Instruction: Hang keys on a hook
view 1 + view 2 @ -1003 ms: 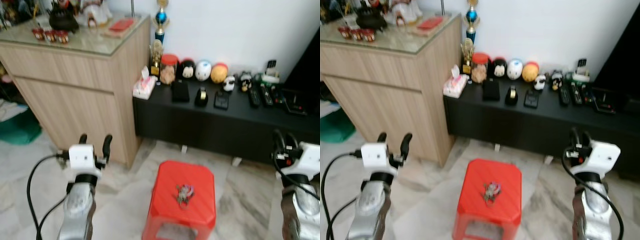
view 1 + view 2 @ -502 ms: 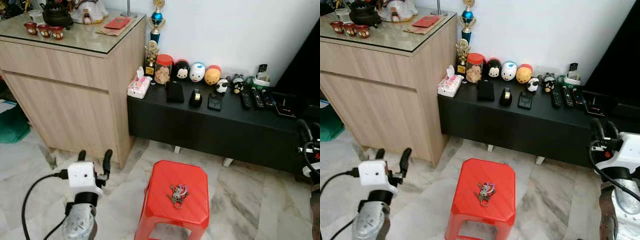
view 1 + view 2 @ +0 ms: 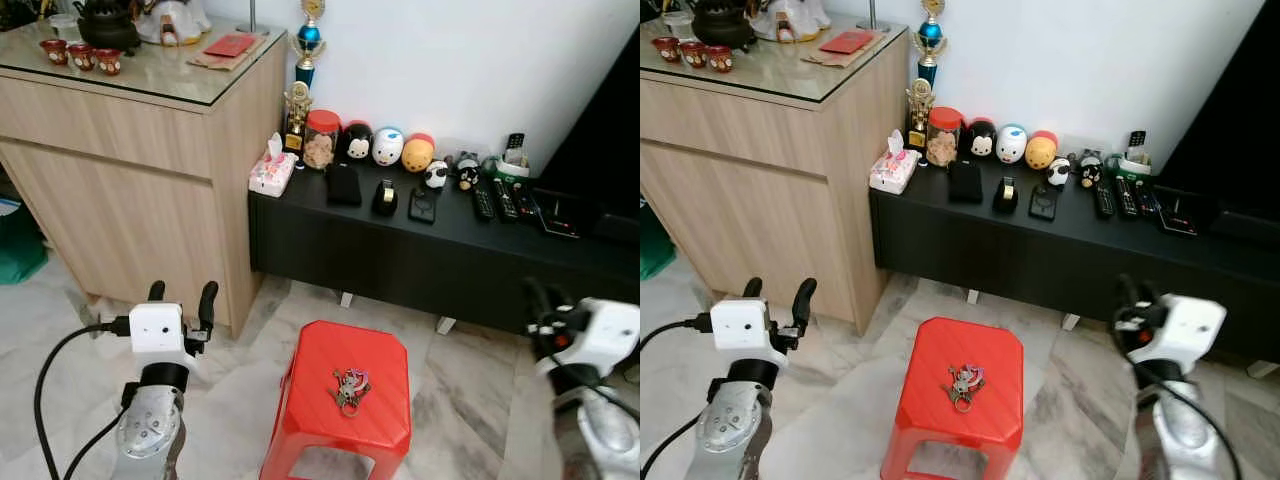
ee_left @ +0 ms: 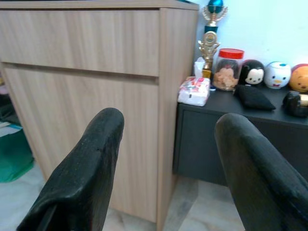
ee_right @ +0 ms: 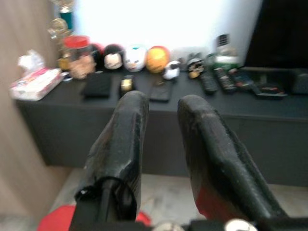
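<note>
A bunch of keys (image 3: 348, 385) with a pink ring lies on the top of a red plastic stool (image 3: 320, 350) on the floor between my two arms. My left gripper (image 3: 182, 292) is raised to the left of the stool with its fingers wide apart and empty; in the left wrist view the left gripper (image 4: 168, 120) points at the wooden cabinet. My right gripper (image 3: 547, 298) hangs to the right of the stool, blurred. In the right wrist view the right gripper (image 5: 162, 98) shows a narrow gap between its fingers, with nothing held.
A tall wooden cabinet (image 3: 130, 150) with a glass top stands at the left. A low black bench (image 3: 440, 250) along the white wall carries figurines, a jar, a tissue pack (image 3: 272, 172) and remotes. The floor is pale marble.
The camera has shifted a little. My right gripper has moved left and lower, closer to the stool. The left gripper has hardly moved. The keys stay on the stool.
</note>
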### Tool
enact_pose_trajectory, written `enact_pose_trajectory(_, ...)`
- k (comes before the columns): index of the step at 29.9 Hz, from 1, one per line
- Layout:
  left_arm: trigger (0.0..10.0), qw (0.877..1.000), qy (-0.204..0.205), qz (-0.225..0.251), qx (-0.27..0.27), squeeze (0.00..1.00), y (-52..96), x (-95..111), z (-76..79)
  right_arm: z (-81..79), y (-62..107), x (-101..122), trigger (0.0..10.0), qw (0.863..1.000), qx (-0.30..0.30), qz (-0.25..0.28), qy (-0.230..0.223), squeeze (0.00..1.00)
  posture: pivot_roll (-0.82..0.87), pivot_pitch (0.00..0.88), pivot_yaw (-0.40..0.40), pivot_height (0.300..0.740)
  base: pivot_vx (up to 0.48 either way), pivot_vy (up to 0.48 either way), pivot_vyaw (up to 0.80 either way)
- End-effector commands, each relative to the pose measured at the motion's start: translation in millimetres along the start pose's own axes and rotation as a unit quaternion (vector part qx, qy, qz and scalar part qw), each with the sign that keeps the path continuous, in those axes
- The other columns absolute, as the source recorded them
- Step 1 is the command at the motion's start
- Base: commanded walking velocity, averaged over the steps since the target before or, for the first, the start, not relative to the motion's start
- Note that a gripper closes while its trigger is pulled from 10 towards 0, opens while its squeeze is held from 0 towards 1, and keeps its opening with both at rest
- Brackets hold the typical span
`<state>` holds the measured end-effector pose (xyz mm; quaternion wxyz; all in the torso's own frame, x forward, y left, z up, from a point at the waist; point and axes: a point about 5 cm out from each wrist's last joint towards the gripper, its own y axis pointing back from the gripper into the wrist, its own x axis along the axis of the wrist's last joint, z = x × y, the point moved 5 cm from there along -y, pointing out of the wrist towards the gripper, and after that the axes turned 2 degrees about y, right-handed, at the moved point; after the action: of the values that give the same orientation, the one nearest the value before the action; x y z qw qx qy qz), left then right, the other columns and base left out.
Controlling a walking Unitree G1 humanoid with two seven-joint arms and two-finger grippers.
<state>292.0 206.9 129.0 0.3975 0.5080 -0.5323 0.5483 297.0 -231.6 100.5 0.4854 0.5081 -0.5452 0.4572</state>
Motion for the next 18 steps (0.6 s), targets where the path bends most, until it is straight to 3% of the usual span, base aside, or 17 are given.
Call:
enact_pose_trajectory(1, 10.0, 1.0, 0.0, -0.006, -0.011, 0.0, 4.1, 0.5, 3.0, 2.0, 0.5, 0.5, 10.0, 1.0, -0.008, -0.001, 0.006, 0.0, 0.03, 0.0, -0.143, 0.74, 0.0, 0.0, 0.0)
enact_pose_trajectory(5, 10.0, 0.999, 0.002, -0.006, -0.032, 0.0, 2.2, 3.0, 10.4, 8.0, 2.8, -4.2, 10.0, 0.999, -0.032, 0.003, 0.005, 0.0, 0.02, 0.0, -0.087, 0.74, 0.0, 0.0, 0.0)
enact_pose_trajectory(12, 10.0, 0.996, 0.007, -0.007, -0.092, 0.0, -13.2, 7.8, 31.0, 23.5, 21.4, -11.0, 10.0, 0.996, -0.088, 0.013, 0.007, 0.0, 0.0, 0.0, 0.035, 0.74, 0.0, 0.0, 0.0)
enact_pose_trajectory(18, 10.0, 0.996, 0.005, -0.002, -0.083, 0.0, -21.7, 7.0, 26.1, 27.1, 24.1, -6.1, 10.0, 0.995, -0.097, 0.019, 0.008, 0.0, -0.05, 0.0, 0.013, 0.74, 0.0, 0.0, 0.0)
